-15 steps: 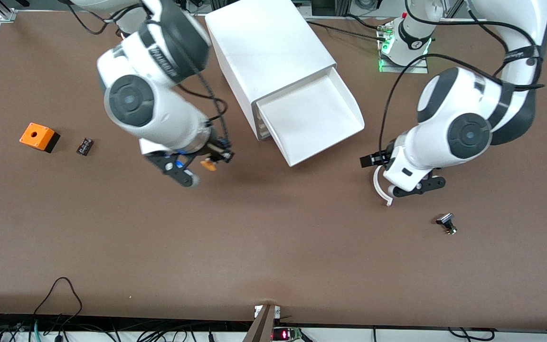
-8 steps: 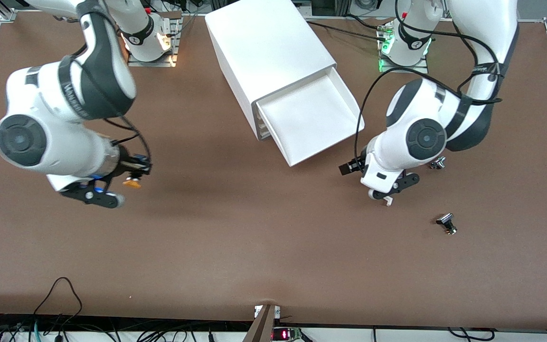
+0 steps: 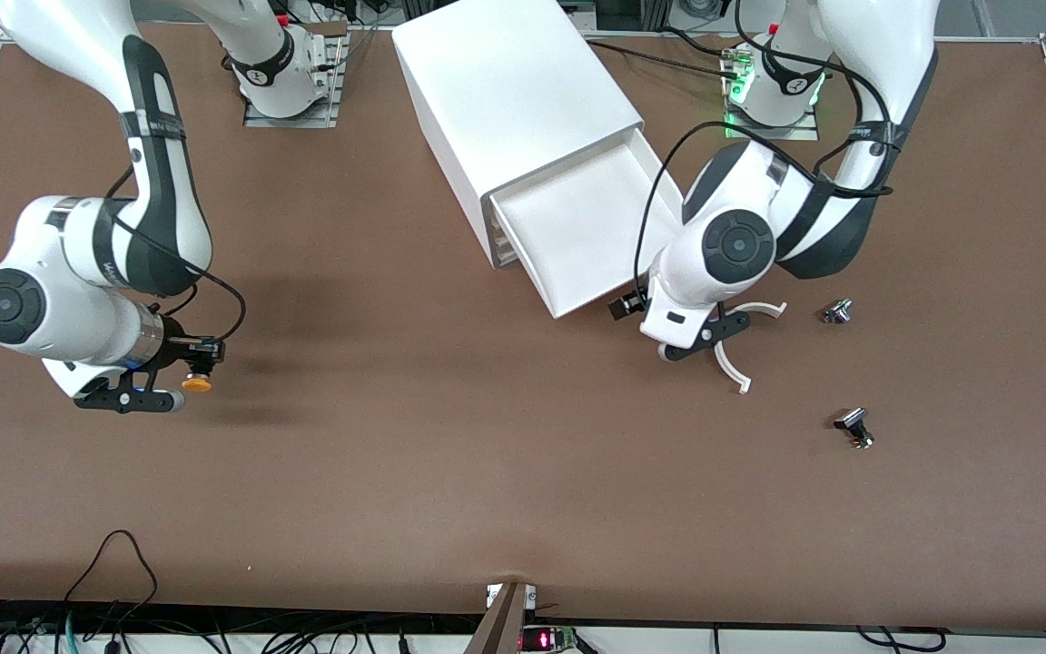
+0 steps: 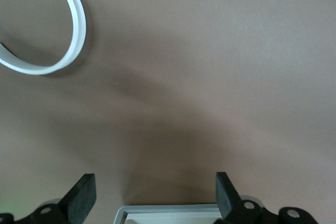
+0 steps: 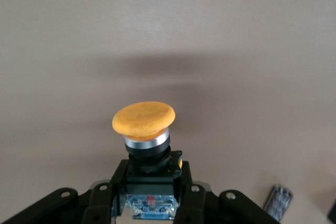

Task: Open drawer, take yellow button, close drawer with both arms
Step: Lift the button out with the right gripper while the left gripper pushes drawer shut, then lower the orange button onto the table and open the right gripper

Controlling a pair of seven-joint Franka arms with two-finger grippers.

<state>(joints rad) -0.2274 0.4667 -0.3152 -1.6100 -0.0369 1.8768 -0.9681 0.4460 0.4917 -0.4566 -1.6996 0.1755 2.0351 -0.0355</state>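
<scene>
Two arms, one button lifted out, drawer (image 3: 591, 232) not yet shut.

Item 1: right pincer (image 3: 187, 368), over bare table (image 3: 450, 472) toward the right arm's end, closed on the button (image 3: 196, 384), its orange cap poking out past the tips (image 5: 143, 119).
Item 2: left pincer (image 3: 659, 322), fingers (image 4: 84, 199) spread wide and holding nothing, hangs just off the open drawer's front edge (image 4: 173, 211), at about its 5 o'clock corner in the front view.
Item 3: white curved strip (image 3: 741, 350) lying beside that pincer.
My handling note: I would square the left pincer to the front edge, push along the drawer's own slanted axis, not across it, and keep clear of the strip.
</scene>
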